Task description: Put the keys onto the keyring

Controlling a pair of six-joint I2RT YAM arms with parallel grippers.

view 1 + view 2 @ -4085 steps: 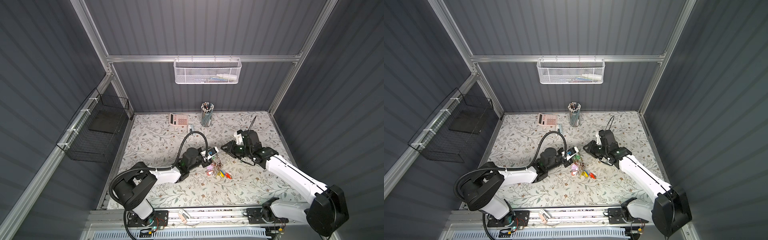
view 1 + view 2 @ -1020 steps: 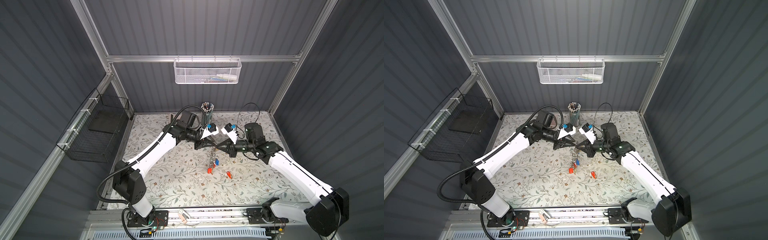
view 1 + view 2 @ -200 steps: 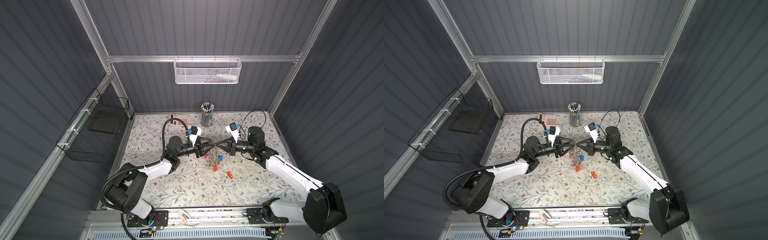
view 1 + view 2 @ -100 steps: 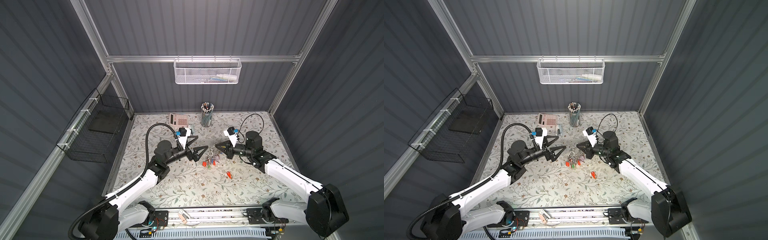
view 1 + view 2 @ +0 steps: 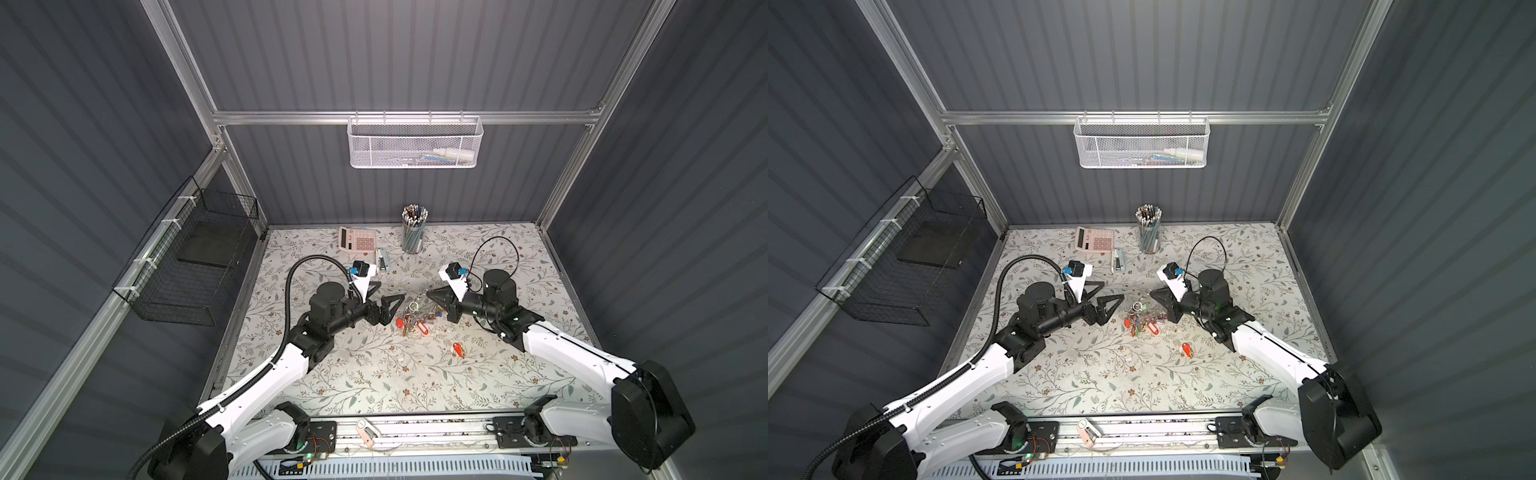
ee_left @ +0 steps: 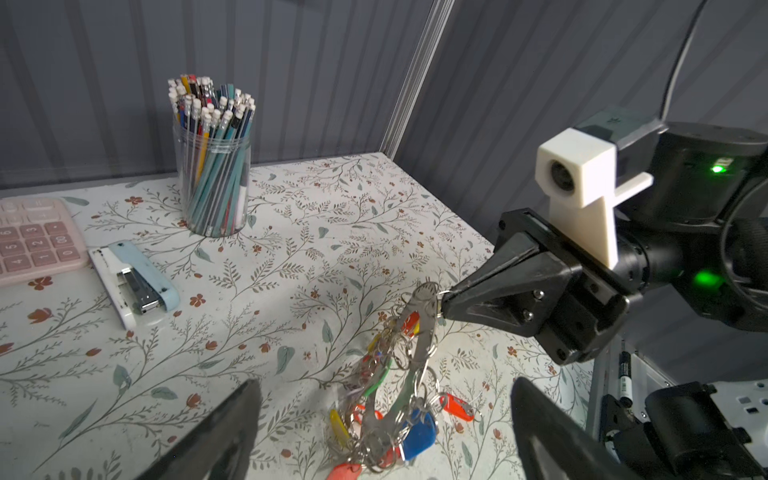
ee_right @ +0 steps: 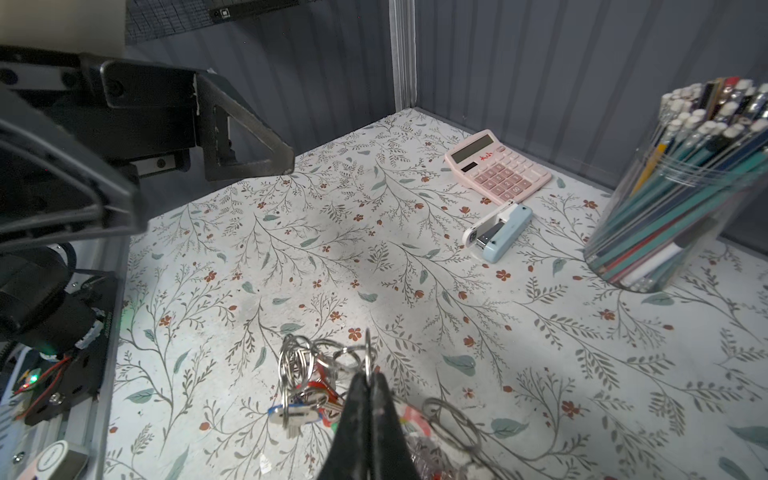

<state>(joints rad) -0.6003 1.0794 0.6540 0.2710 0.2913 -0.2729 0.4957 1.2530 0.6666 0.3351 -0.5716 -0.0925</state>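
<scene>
Right hand point(image 6: 442, 300) clenched on the rim of the tilted keyring point(image 6: 420, 328), tagged keys point(image 6: 415, 432) bunched on it, apparently clear of the counter point(image 5: 365, 374); left hand point(image 5: 390, 291) released, just beside; one red-tagged key point(image 5: 459, 350) apart.

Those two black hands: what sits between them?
The keyring with its bunch of keys, seen in both top views; the right hand pinches its rim, the left hand stands open, apart from it.

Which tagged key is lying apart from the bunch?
The red-orange-tagged key, lying alone in front of the bunch; the rest are bunched at the keyring held by the right end effector.
</scene>
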